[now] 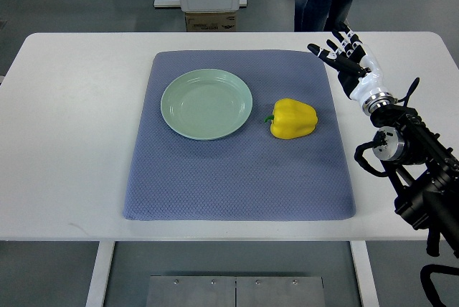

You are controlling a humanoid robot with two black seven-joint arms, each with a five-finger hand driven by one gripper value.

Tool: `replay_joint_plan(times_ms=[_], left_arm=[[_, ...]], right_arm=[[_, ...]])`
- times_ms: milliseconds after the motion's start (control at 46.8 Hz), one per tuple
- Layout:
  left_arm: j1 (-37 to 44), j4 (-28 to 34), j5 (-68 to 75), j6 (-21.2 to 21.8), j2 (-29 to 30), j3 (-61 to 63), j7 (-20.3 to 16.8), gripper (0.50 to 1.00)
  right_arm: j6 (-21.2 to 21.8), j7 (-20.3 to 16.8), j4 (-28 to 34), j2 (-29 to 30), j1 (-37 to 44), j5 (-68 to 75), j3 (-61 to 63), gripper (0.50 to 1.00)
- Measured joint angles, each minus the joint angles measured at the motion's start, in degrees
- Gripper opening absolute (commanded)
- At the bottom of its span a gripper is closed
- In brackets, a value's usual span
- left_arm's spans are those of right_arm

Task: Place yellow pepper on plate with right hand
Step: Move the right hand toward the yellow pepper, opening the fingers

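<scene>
Your right hand (344, 52), black and white with the fingers fanned apart and empty, hovers off the far right corner of the quilted blue-grey mat (237, 178). The glossy yellow bell pepper (293, 119) lies on the mat, right of its centre, stem toward the round pale green plate (179, 117) just beside it (not touching). You're at the reach step: bring the palm over the pepper, then close around it.
</scene>
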Motion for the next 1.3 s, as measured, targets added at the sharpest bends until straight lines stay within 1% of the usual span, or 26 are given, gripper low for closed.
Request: replay_joint_plan(times_ms=[642, 727, 791, 1005, 1176, 1262, 1305], left_arm=[[0.0, 0.0, 0.0, 0.0, 0.0, 0.0, 0.0, 1.0], [0.0, 0.0, 0.0, 0.0, 0.0, 0.0, 0.0, 1.0], [0.0, 0.0, 0.0, 0.0, 0.0, 0.0, 0.0, 1.0], [0.0, 0.0, 0.0, 0.0, 0.0, 0.0, 0.0, 1.0], [0.0, 0.0, 0.0, 0.0, 0.0, 0.0, 0.0, 1.0], [0.0, 0.0, 0.0, 0.0, 0.0, 0.0, 0.0, 1.0], [0.0, 0.0, 0.0, 0.0, 0.0, 0.0, 0.0, 1.0]], right_arm=[[0.3, 0.0, 0.1, 0.0, 1.7, -0.1, -3.5, 1.0], [0.6, 0.0, 0.8, -0.8, 1.7, -0.1, -4.8, 1.0], [1.0, 0.1, 1.4, -2.7, 1.7, -0.1, -6.8, 1.0], [5.9, 0.1, 3.5, -7.7, 2.5, -1.4, -11.7, 1.0], [9.3, 0.3, 3.8, -9.2, 3.3, -6.3, -13.3, 0.998], [11.2, 1.5, 4.0, -10.7, 3.7, -8.9, -15.3, 0.998], [11.6, 2.8, 4.0, -11.7, 4.2, -10.1, -17.3, 0.998]])
